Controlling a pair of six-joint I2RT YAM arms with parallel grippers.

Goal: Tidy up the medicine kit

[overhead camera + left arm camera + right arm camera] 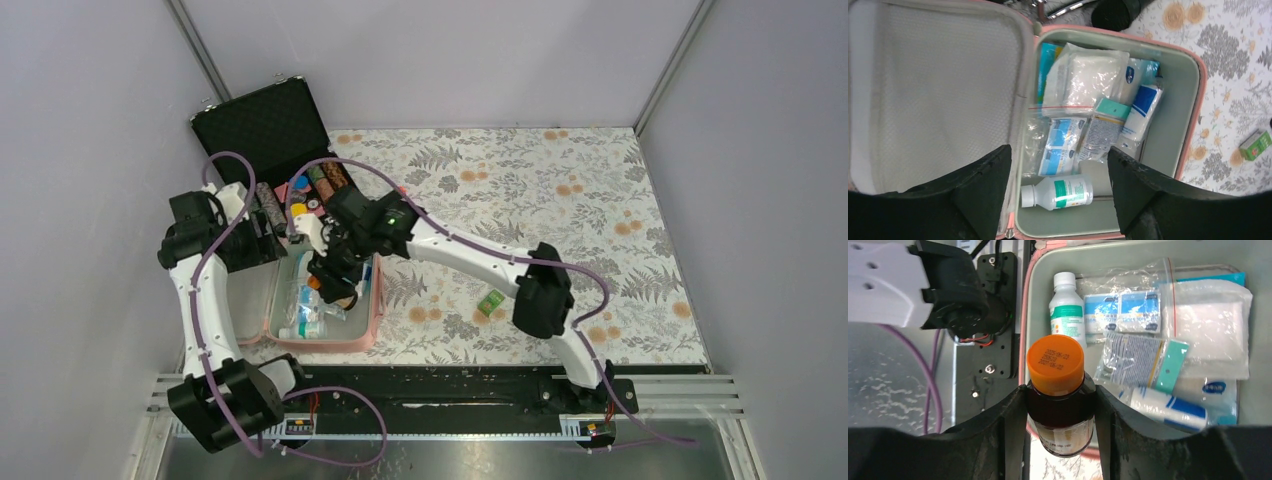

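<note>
right hand is clenched around an amber bottle with an orange cap, fingers pressed on either side of the glass, cap pointing up toward the wrist camera. below it is the medicine kit, lying open on the table with its pink walls up and its grey-lined lid folded out on the left side. the bottle hangs over the kit, close to one rim, and i can't tell whether it touches anything yet.

left hand is released, fingers spread, nothing between them. it hovers above the kit where the lid meets the tray.

inside the kit it's crowded: a white bottle with a green label lies on its side, next to blister packs, a zip bag of gauze and a blue-and-white tube. a small green box sits on the table well to the right of the kit. a black case stands open just behind the kit.

so the step in hand looks like stowing the amber bottle. the next move, as i read it, calls for carrying it off the rim and over bare lining, and the freest strip seems to run along the kit's right wall. it should go down low before the fingers let go, since glass dropped on those packs could roll. after that the green box looks like the obvious one left to fetch.
</note>
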